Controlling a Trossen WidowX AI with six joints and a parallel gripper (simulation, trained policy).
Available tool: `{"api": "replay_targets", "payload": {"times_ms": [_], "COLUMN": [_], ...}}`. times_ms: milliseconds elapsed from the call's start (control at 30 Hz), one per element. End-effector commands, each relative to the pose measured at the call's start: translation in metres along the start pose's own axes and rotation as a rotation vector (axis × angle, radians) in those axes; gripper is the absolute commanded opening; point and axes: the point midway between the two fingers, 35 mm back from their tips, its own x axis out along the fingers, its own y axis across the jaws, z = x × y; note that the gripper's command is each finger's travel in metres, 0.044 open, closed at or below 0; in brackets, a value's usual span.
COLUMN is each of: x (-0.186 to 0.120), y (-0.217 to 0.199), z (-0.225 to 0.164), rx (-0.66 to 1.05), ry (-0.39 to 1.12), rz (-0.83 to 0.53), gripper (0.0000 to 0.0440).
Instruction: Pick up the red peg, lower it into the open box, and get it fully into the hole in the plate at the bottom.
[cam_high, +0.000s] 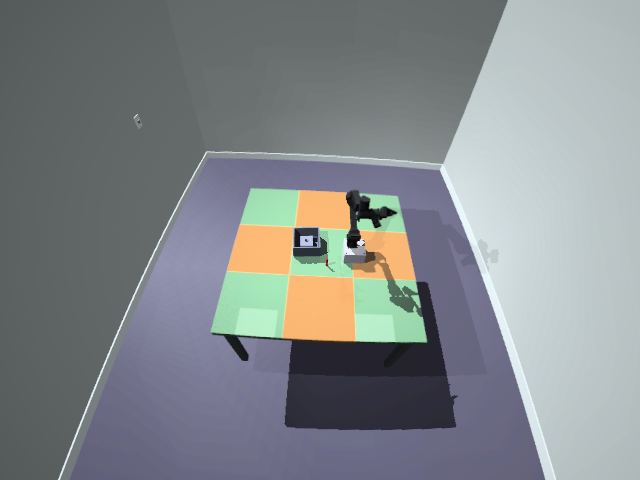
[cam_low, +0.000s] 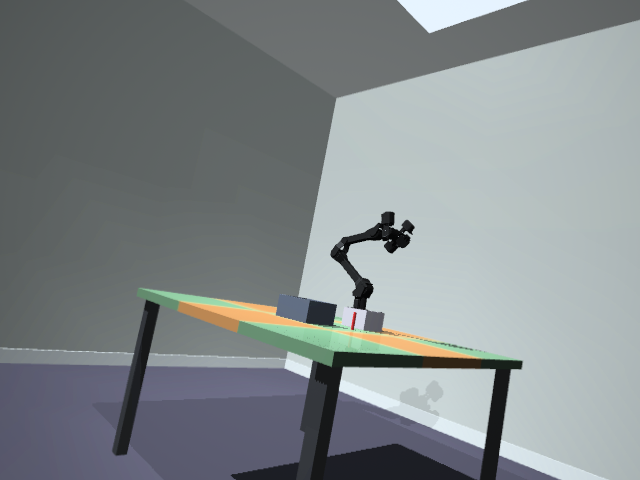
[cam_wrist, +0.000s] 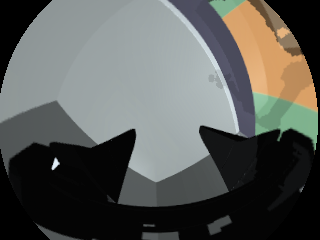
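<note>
Fingers spread nearly full width, nothing between them, raised off on the far side of the base block from the box. Red peg stands upright on the surface, between box and base block, touching neither. Upright should suit a top-down grasp and spare a re-orient before insertion. Open box sits flat, plate at its bottom, hole facing up, so entry likely has to be vertical, walls limiting wrist tilt. Pick not done; wide fingers leave margin for a wobbly approach
</note>
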Motion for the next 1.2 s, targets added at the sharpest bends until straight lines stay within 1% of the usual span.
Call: {"api": "replay_targets", "payload": {"times_ms": [0, 33, 267, 533, 867, 1167], "x": [-0.001, -0.003, -0.020, -0.051, -0.106, -0.165], "y": [0.005, 0.009, 0.037, 0.058, 0.066, 0.053], "z": [0.004, 0.008, 0.041, 0.082, 0.130, 0.164], "rx": [-0.007, -0.013, -0.018, -0.001, 0.050, 0.132], "ry": [-0.025, -0.051, -0.242, -0.481, -0.800, -1.097], "rz": [0.023, 0.047, 0.197, 0.342, 0.473, 0.537], "gripper": [0.0422, 0.0440, 0.0440, 0.0440, 0.0440, 0.0440]}}
